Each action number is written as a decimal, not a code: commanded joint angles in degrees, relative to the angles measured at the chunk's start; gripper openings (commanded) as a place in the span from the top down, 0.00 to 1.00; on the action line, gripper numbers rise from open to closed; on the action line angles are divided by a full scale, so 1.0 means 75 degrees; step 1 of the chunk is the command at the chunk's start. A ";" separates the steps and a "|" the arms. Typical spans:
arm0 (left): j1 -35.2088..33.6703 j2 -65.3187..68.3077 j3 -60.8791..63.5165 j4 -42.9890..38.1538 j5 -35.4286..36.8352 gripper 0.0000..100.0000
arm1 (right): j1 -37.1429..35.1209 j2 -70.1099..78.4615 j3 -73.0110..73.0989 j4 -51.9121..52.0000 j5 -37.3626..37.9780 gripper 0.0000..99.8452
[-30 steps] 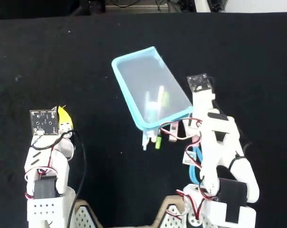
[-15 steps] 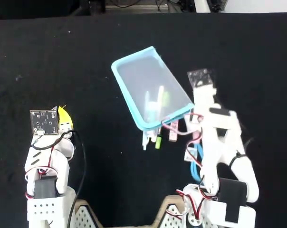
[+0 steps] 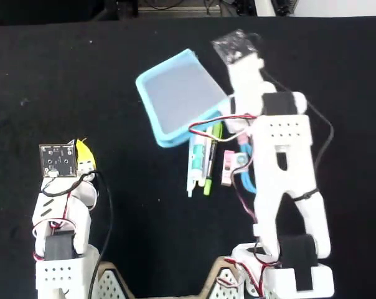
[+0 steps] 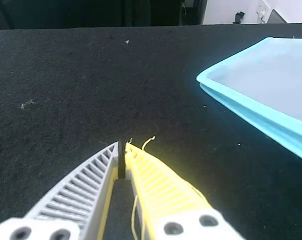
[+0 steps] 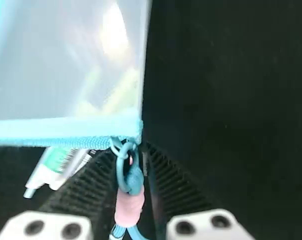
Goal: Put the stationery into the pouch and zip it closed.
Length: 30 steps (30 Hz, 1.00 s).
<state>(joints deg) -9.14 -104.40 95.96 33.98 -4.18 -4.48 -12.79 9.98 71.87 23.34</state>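
Surface: black cloth table [image 3: 113, 75], with dark room clutter along the far edge.
Pouch: translucent pouch [image 3: 175, 96] with light blue trim, held up tilted near the middle of the far half of the table. In the left wrist view one blue edge of it [image 4: 261, 80] shows, well apart from that arm's fingers.
Pouch mouth: the open edge faces the arm bases, and the zip is not drawn shut.
Stationery: white and teal pen [image 3: 193, 163] and green marker [image 3: 209, 167] lie side by side. Their far ends are at the pouch mouth, and most of their length is out on the cloth.
Pouch contents: none seen; the pale yellow-green shapes that show through the wall in the right wrist view are the pens on the cloth beneath.
Zipper pull: blue ring [image 5: 125, 170] at the corner of the pouch, with a pink tab [image 5: 128, 207] hanging from it.
Right gripper [image 5: 130, 152]: arm stretched out to the pouch's corner, fingers narrowed onto the zipper pull.
Left gripper [image 4: 122, 150]: low over bare cloth on the left side, yellow and white fingers pressed together, holding nothing.
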 commanded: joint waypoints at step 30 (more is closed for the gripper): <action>-0.0311 -0.0012 -0.1776 -0.0070 0.1348 0.86 | -0.3552 -0.2245 -0.0369 0.0176 0.0059 0.99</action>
<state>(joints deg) -9.67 -104.40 89.71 33.98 5.32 -30.51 -27.38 7.60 74.68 23.34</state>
